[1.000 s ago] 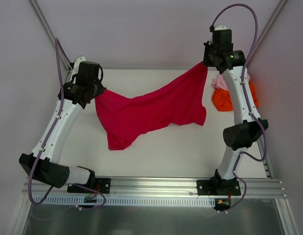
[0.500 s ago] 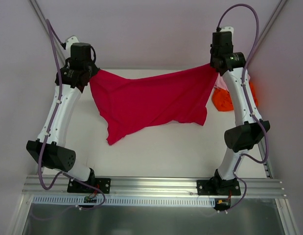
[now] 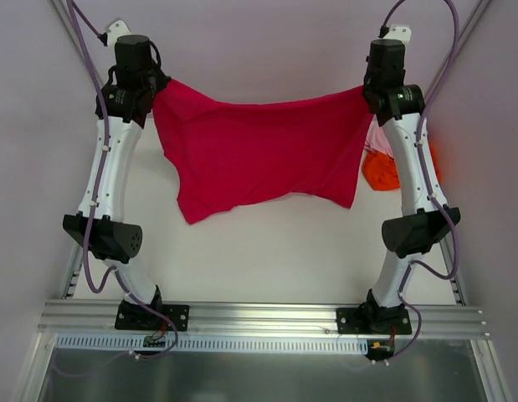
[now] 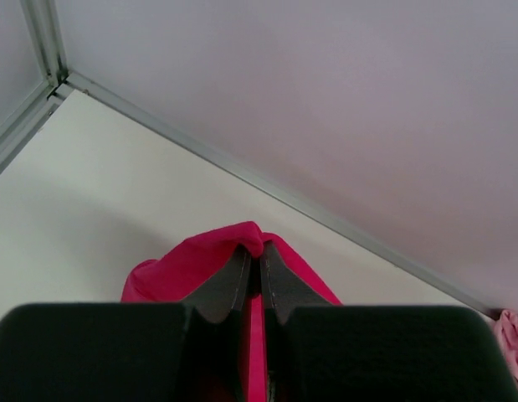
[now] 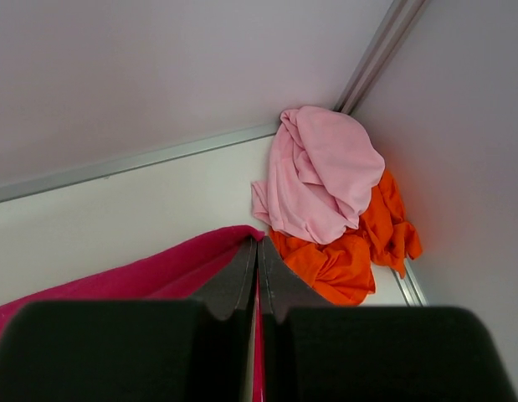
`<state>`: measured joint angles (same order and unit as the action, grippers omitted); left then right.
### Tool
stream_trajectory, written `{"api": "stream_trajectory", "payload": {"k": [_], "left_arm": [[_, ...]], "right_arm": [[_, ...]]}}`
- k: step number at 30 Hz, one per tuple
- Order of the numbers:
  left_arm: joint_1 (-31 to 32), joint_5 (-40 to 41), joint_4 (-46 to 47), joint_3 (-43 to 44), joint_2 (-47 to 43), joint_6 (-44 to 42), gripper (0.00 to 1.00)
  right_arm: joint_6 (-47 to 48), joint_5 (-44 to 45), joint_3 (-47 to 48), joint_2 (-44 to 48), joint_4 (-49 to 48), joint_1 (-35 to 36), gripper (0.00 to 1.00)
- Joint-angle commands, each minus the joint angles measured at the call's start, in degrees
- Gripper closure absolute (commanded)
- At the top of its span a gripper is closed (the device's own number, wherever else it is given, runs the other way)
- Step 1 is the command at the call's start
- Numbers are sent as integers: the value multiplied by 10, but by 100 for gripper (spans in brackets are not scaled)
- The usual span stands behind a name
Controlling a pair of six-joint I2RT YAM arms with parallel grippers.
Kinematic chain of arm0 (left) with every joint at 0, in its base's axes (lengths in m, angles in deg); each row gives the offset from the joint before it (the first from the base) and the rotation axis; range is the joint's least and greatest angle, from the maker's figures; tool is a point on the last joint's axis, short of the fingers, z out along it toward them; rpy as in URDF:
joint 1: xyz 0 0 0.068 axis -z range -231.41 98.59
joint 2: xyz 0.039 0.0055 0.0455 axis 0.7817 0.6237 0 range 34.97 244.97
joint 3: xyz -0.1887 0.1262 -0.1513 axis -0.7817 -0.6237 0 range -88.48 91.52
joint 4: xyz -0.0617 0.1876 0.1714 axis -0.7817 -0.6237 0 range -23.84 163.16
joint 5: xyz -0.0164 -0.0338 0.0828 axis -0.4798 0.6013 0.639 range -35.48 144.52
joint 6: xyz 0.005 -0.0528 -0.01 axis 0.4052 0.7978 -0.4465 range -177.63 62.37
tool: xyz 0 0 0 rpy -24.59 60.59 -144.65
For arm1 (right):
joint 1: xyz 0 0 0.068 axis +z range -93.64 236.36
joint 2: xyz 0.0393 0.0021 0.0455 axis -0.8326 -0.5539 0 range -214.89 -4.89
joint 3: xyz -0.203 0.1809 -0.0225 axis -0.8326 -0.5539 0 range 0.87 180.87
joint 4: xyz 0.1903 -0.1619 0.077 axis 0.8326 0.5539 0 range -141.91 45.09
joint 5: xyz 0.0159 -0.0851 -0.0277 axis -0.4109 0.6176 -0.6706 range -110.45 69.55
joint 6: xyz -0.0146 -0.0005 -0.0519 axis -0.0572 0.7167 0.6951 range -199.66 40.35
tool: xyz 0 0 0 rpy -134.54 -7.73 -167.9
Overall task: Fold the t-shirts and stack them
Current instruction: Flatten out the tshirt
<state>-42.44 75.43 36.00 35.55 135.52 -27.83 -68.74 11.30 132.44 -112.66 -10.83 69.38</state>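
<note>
Crimson t-shirt (image 3: 259, 151) hangs spread out above the bench (image 3: 267, 260), stretched between both arms. The left tool (image 4: 254, 254) is clamped on one upper corner and the right tool (image 5: 257, 249) on the other. The pink t-shirt (image 5: 321, 172) lies crumpled on the orange t-shirt (image 5: 342, 264) in the bench's far right corner.

hanging t-shirt (image 3: 259, 151) spread left-to-right over far half of bench (image 3: 267, 260) | its left top corner nipped in left pincer (image 3: 156, 86), right top corner in right pincer (image 3: 365, 90) | far right bench corner: upper heaped t-shirt (image 5: 321, 176) on lower heaped t-shirt (image 5: 342, 264) | heap just right of hanging t-shirt, partly under right arm (image 3: 417, 180)
</note>
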Motion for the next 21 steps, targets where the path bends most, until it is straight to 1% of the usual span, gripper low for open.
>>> {"api": "stream_trajectory", "payload": {"k": [1,5,8,9,11,12,16,18,20,21], "left_arm": [[-7,-20,23,52,24,6,100],[-15,-61,16,99,60,37,100],[-29,-153,39,91,68,68,100],[-31,-202,46,91,70,72,100],[-34,-272,74,100,77,81,100],[-34,-288,79,119,81,81,100],[-36,-343,102,161,85,81,100],[-36,-369,117,162,70,81,100],[-36,-386,116,158,51,82,100],[-34,-381,101,143,40,74,100]], "right_arm": [[-11,11,13,-2,-66,4,99],[-12,17,40,-27,-75,5,99],[-12,12,24,-26,-96,6,99],[-19,9,20,-25,-99,6,99],[-13,-13,5,-18,-127,10,99],[-8,-18,2,-16,-152,10,99],[28,-36,4,-16,-200,12,99],[41,-34,5,-7,-214,13,99],[50,-23,3,5,-219,13,99],[65,-10,-5,20,-225,13,99]]}}
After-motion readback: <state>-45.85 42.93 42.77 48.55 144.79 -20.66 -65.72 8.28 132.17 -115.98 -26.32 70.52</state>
